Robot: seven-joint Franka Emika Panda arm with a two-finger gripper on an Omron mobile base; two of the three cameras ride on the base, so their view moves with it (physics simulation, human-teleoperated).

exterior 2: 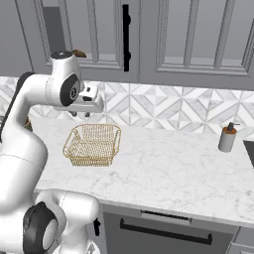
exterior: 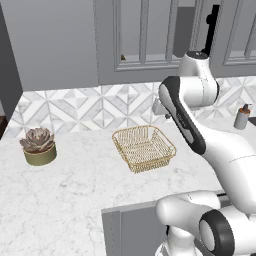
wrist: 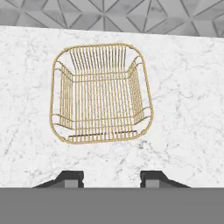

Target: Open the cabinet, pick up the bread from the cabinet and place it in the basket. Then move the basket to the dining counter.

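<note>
Hand view looks straight down on the rectangular gold wire-mesh basket [wrist: 102,93], which sits empty on the white grey-veined marble worktop [wrist: 188,100], close to the patterned tile backsplash [wrist: 131,11]. The gripper [wrist: 111,178] hangs above the basket's near rim, its two dark fingertips [wrist: 70,178] standing apart with nothing between them. The basket lies directly below and slightly ahead of the fingers, toward the wall.

In the left base view the grey wall cabinet [exterior: 145,35] with glass panes and vertical bars hangs above the basket, its door with the long black bar handle [exterior: 214,25] shut. A small dark brown shape on the shelf [exterior 2: 78,53], seen in the right base view, looks like the round roll; it sits up and behind the wrist, so the hand must rise and turn toward the shelf. A potted succulent [exterior: 38,145] and a soap dispenser [exterior 2: 227,138] stand well apart.
</note>
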